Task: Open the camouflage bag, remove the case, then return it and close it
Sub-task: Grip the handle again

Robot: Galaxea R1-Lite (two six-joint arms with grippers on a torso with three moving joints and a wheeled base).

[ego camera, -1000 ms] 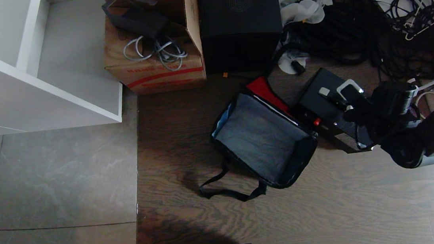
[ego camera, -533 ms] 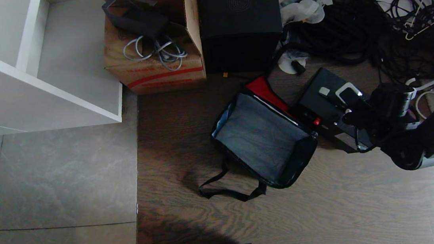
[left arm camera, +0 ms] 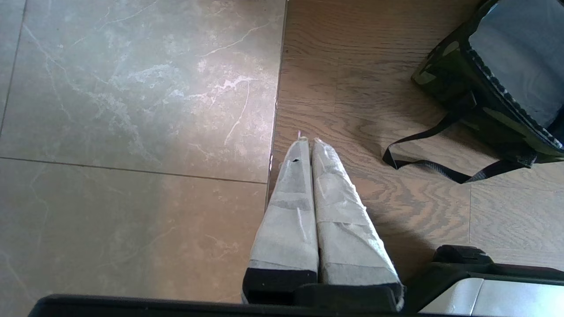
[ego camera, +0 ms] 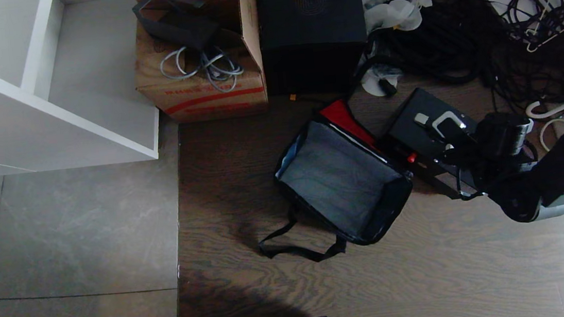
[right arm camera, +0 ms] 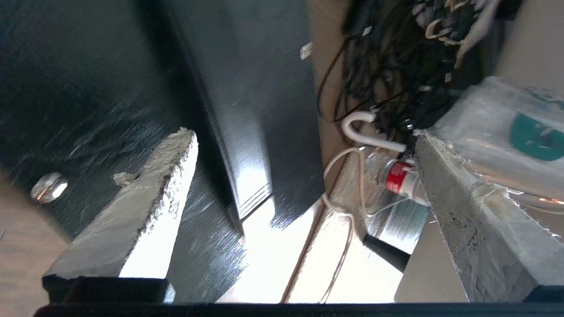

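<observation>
The camouflage bag (ego camera: pixel 339 186) stands on the wooden floor with its mouth open upward, grey lining exposed and the red inner lid panel (ego camera: pixel 345 118) folded back toward the case. This leaves the compartment unobstructed for reinsertion. The shoulder strap (ego camera: pixel 295 242) lies slack on the floor on the side of the bag away from the case, clear of the opening.

The case (ego camera: pixel 422 140) sits on the floor just beside the bag, on its lid side, with its handle (ego camera: pixel 447 124) facing up, so that it can be reached from above.

The right tool (right arm camera: pixel 304 193) is poised over the case near the handle, its taped fingers (right arm camera: pixel 145 193) spread wide with nothing between them. Judged from this, the case is out of the bag and released, and a fresh grasp on the handle is needed for the return.

The left tool (left arm camera: pixel 308 145) is parked over the seam between tile and wood, fingers pressed together and empty, well apart from the bag.

A cardboard carton (ego camera: pixel 200 91) and a taller black box (ego camera: pixel 310 26) stand at the far edge of the wooden floor.
</observation>
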